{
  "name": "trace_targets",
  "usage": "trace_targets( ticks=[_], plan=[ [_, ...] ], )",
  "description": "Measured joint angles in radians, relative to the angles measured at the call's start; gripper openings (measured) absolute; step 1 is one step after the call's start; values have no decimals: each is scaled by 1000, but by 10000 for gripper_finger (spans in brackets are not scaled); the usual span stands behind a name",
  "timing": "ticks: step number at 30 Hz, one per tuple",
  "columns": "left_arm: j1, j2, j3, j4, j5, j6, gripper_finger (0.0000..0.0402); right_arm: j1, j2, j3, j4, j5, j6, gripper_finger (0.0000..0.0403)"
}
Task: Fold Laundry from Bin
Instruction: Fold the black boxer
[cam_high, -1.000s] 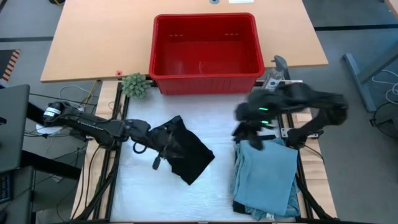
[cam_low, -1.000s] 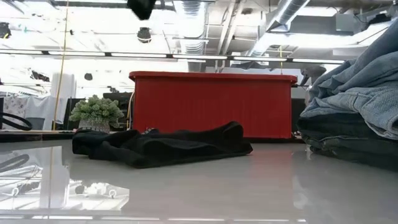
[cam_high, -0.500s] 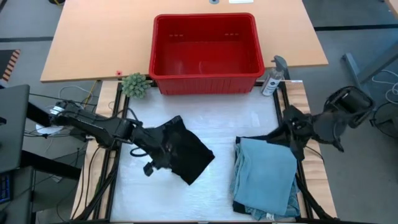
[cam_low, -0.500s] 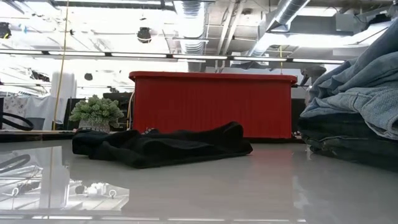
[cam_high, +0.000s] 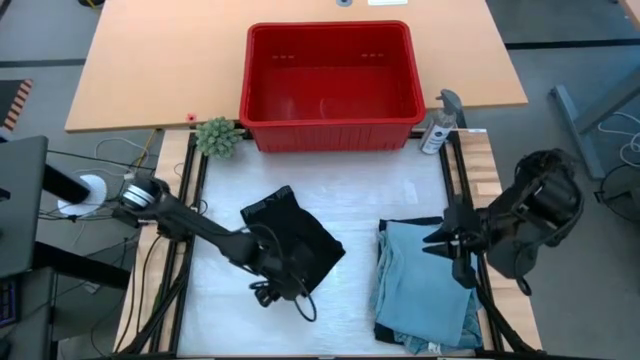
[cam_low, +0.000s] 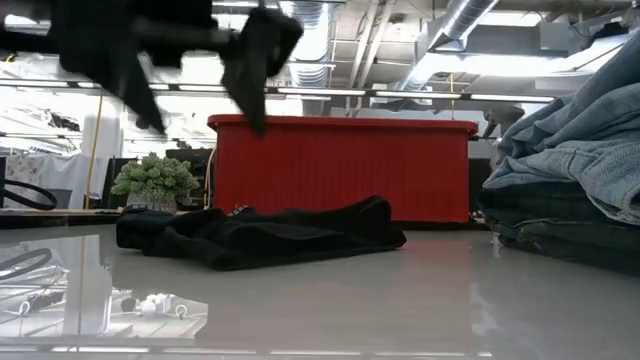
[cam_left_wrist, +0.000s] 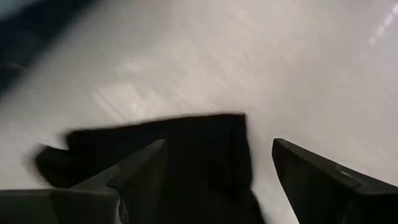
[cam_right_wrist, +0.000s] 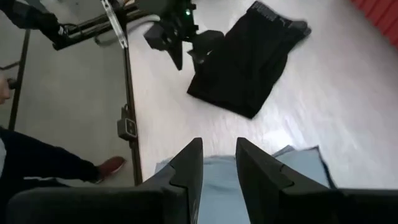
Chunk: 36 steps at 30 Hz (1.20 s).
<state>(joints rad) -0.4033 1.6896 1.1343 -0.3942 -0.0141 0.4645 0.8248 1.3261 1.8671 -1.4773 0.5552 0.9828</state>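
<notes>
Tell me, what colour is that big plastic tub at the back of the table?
Bright red. The bin shows best in the high view.

A bright red bin (cam_high: 330, 75), a black garment (cam_high: 295, 240), and light blue folded denim pieces (cam_high: 428, 285).

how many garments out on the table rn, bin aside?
At least 2: a black garment lying mid-table under the left gripper, and a light blue stack on the right side, which may hide further pieces beneath.
</notes>
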Motion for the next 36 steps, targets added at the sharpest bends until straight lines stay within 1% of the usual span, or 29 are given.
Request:
trace_targets(
  ticks=[3, 6, 7, 10, 11, 15, 21, 24, 26, 31, 36],
  plan=[
    [-7, 65, -7, 7, -10, -26, 281, 5, 10, 0, -22, 0, 16, 123],
    [-29, 94, -7, 32, -13, -41, 281, 15, 18, 0, -49, 0, 40, 123],
    [-40, 97, -7, 37, -32, -41, 281, 17, 20, 0, -61, 0, 55, 123],
    [-60, 98, -14, 100, -162, -57, 281, 23, 21, 0, -83, 11, 87, 123],
    [-57, 98, -18, 130, -174, -66, 281, 27, 21, 0, -89, 23, 90, 123],
    [-51, 109, -26, 134, -158, -86, 281, 39, 21, 0, -91, 48, 91, 123],
    [-58, 113, -25, 137, -121, -128, 281, 39, 21, 0, -94, 48, 91, 123],
    [-59, 113, -25, 135, -139, -146, 281, 39, 21, 0, -94, 49, 88, 123],
    [-60, 128, -27, 166, -149, -150, 281, 39, 21, 0, -94, 49, 87, 123],
    [-61, 180, -41, 180, -131, -149, 281, 39, 21, 0, -94, 48, 90, 123],
    [-57, 206, -39, 187, -170, -155, 281, 39, 21, 0, -93, 48, 91, 123]
  ],
)
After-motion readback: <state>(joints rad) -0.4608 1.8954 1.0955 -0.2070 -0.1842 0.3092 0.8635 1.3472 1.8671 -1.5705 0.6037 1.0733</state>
